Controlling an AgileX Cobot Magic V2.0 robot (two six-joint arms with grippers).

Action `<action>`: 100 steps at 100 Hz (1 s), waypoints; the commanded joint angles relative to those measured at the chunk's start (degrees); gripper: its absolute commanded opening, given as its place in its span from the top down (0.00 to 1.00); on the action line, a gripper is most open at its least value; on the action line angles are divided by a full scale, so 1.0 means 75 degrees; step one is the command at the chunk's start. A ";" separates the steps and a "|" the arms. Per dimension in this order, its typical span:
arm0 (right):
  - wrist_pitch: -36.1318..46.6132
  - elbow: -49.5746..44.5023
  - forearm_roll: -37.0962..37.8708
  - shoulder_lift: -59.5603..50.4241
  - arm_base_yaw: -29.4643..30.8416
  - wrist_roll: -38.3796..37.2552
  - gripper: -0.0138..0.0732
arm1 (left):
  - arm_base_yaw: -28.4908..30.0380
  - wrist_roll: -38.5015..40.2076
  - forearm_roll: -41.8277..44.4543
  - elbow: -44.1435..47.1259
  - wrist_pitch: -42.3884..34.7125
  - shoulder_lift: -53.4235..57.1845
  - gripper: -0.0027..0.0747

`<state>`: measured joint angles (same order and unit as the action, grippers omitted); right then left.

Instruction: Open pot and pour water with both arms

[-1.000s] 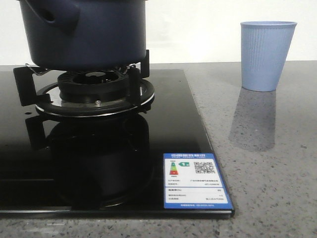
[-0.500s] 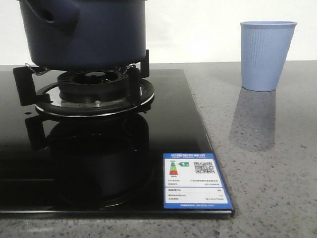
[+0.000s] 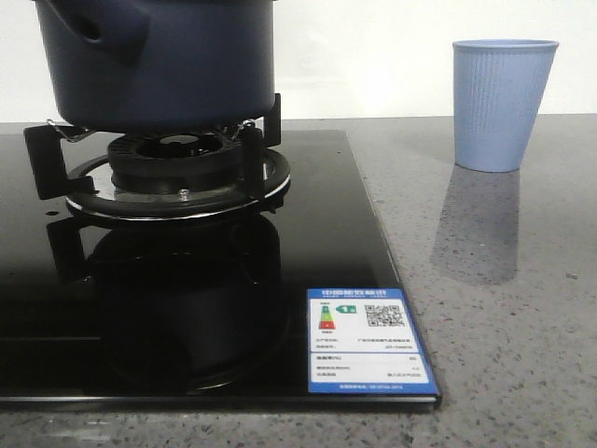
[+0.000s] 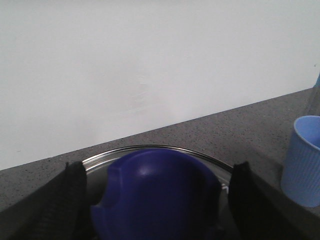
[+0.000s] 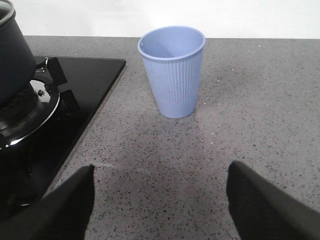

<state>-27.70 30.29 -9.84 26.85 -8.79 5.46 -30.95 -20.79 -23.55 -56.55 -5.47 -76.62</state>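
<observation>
Pot [image 3: 159, 61] sits on the burner [image 3: 177, 163], upper left of front view. My left jaws straddle the lid knob [image 4: 155, 197], grip unclear; right jaws wide, empty. Opening and pouring into cup [image 3: 504, 103] remain.

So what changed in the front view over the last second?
Nothing visibly changed. The pot sits on the burner and the cup stands on the counter, all where they were.
</observation>
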 commanded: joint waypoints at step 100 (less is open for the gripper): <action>0.0587 0.0290 -0.0035 0.0136 -0.0027 0.0094 0.29 | 0.0073 -0.0006 0.0119 -0.0302 -0.0341 0.0492 0.49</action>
<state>-27.70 30.29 -9.84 26.85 -8.79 5.46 -30.46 -20.79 -22.85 -56.69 -4.19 -76.39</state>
